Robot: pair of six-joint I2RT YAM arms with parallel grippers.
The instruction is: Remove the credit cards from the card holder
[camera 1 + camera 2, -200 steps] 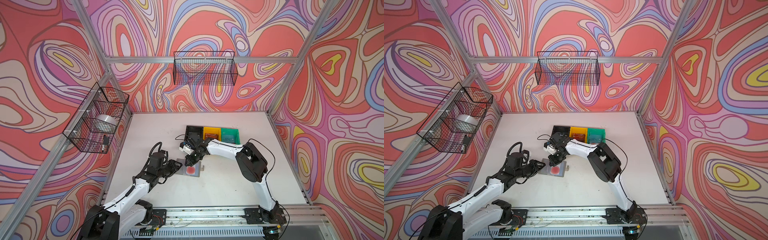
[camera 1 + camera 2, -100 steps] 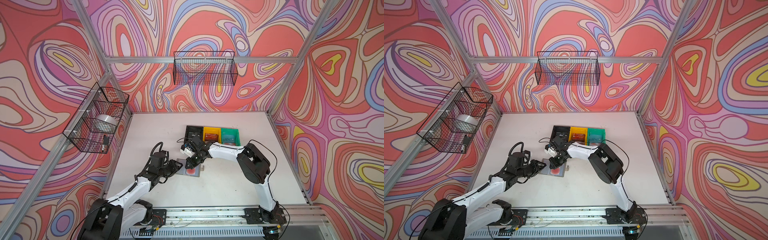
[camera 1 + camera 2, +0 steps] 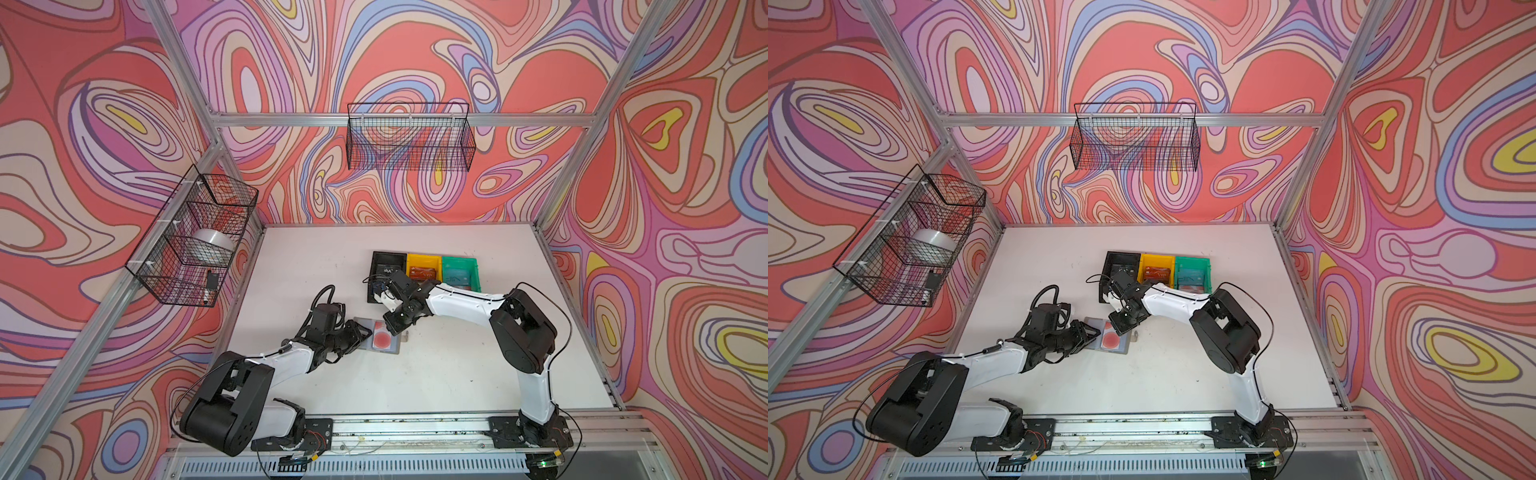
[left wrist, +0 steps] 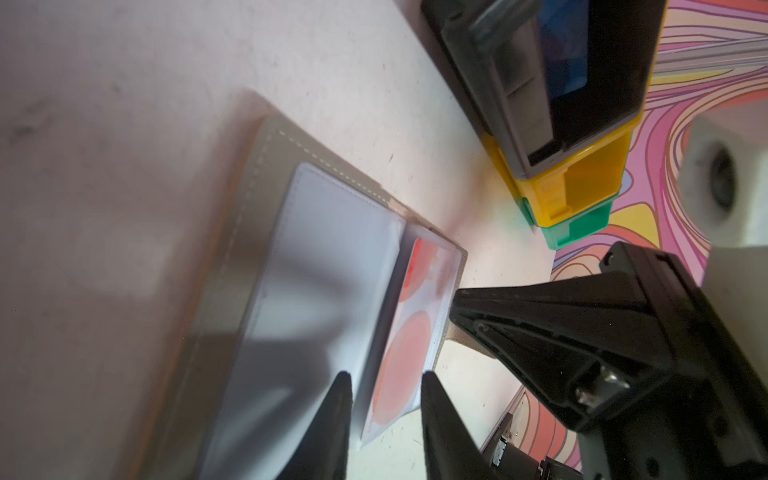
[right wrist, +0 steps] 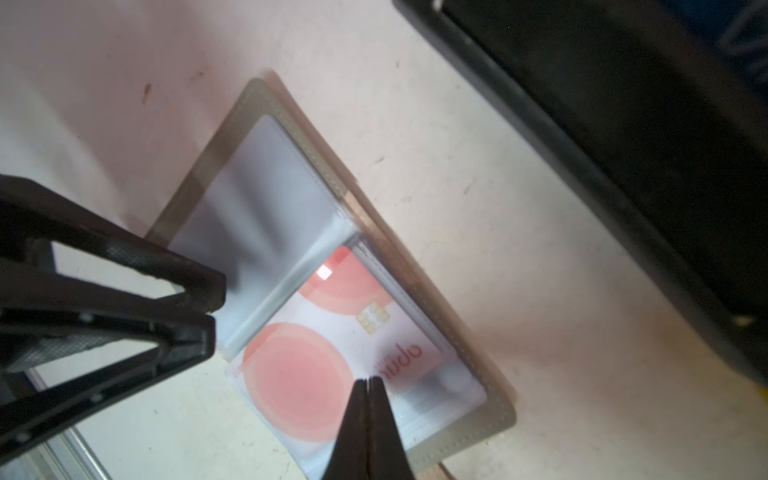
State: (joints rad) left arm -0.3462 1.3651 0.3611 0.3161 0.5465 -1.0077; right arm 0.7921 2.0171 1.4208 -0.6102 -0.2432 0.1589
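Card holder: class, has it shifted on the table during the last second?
No. Against the black bin, the card holder keeps its place and angle in both top views.

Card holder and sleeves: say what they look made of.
Card holder: matte grey cover with a stitched border, likely faux leather or fabric. Sleeves: clear, glossy, soft plastic. The card shows through one, and light glares off them.

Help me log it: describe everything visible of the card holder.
The grey card holder lies open, flat on the white table: stitched border, clear plastic sleeves, tab at one edge. One page is empty; the other holds a pale card with red circles. The left gripper, fingertips parted, meets its fold; the shut right gripper points at the card.
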